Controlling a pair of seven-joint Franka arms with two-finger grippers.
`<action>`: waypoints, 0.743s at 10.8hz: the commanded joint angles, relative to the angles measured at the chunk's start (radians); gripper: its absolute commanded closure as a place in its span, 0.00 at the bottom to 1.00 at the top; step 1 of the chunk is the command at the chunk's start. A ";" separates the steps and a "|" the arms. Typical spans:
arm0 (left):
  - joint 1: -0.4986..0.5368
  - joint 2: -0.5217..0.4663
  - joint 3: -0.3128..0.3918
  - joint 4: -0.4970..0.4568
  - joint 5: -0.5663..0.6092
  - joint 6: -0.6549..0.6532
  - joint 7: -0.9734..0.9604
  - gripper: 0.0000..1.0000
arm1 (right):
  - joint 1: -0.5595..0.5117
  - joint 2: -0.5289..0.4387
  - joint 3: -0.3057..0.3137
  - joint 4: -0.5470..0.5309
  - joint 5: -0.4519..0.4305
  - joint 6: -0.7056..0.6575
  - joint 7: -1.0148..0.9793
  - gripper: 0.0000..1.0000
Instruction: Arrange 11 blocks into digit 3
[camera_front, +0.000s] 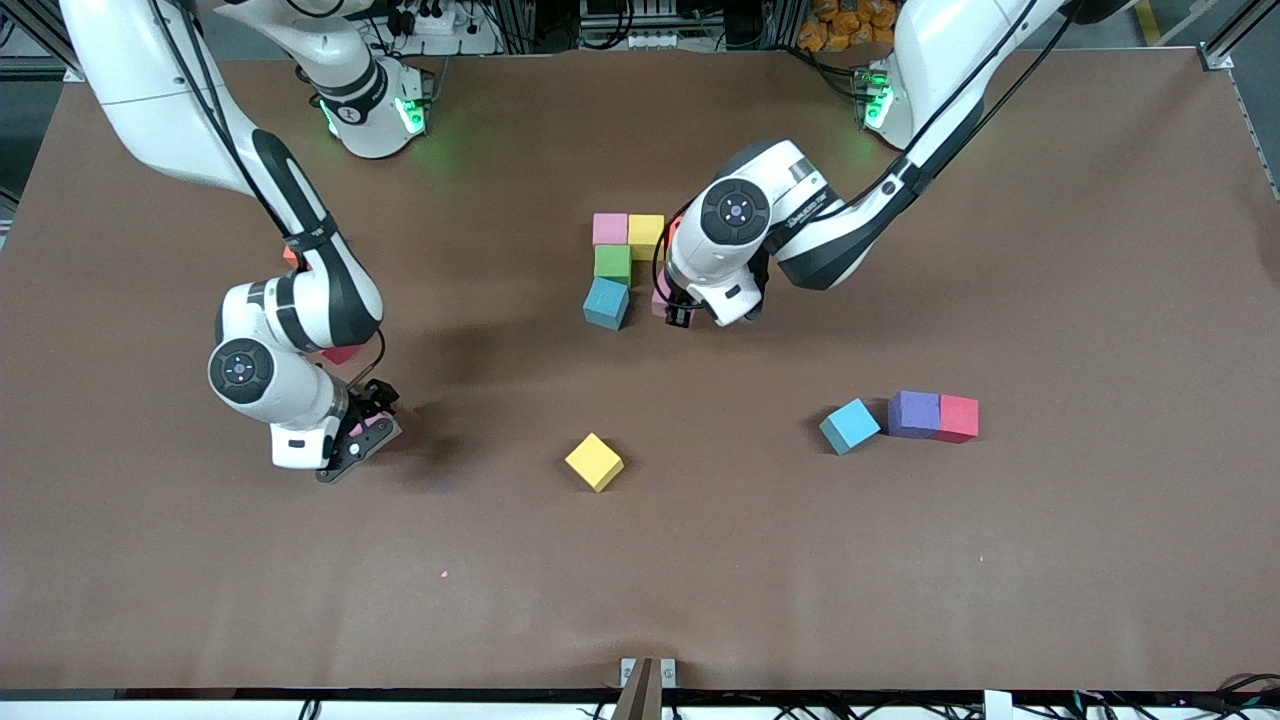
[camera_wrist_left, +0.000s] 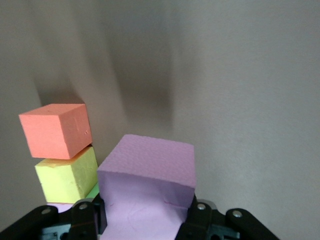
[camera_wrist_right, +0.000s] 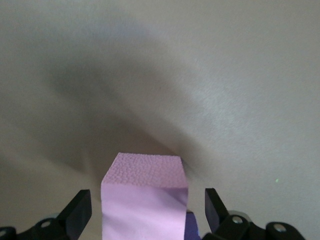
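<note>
A cluster of blocks lies mid-table. A pink block (camera_front: 610, 228) and a yellow block (camera_front: 646, 235) sit side by side. A green block (camera_front: 612, 263) and a tilted teal block (camera_front: 606, 302) follow, each nearer the front camera. My left gripper (camera_front: 678, 308) (camera_wrist_left: 146, 212) is beside the teal block, shut on a pink block (camera_front: 660, 300) (camera_wrist_left: 147, 170). Its wrist view shows an orange block (camera_wrist_left: 55, 129) and the yellow block (camera_wrist_left: 67, 177) close by. My right gripper (camera_front: 370, 432) (camera_wrist_right: 146, 197) stands open around another pink block (camera_front: 376, 424) (camera_wrist_right: 145, 175) at the right arm's end, with gaps on both sides.
Loose blocks lie nearer the front camera: a yellow one (camera_front: 594, 461) mid-table, and a blue one (camera_front: 850, 425), a purple one (camera_front: 914, 413) and a red one (camera_front: 958, 417) toward the left arm's end. A red block (camera_front: 340, 353) and an orange block (camera_front: 291, 256) peek from under the right arm.
</note>
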 joint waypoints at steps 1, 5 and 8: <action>-0.004 0.017 0.024 -0.052 0.027 0.112 -0.120 0.90 | -0.018 0.011 0.012 -0.061 0.021 0.077 -0.003 0.00; -0.139 0.068 0.126 -0.037 0.162 0.176 -0.446 0.90 | -0.017 0.012 0.013 -0.062 0.021 0.102 -0.006 0.50; -0.175 0.088 0.153 -0.020 0.185 0.216 -0.545 0.90 | -0.008 -0.030 0.023 -0.050 0.025 0.063 0.014 0.76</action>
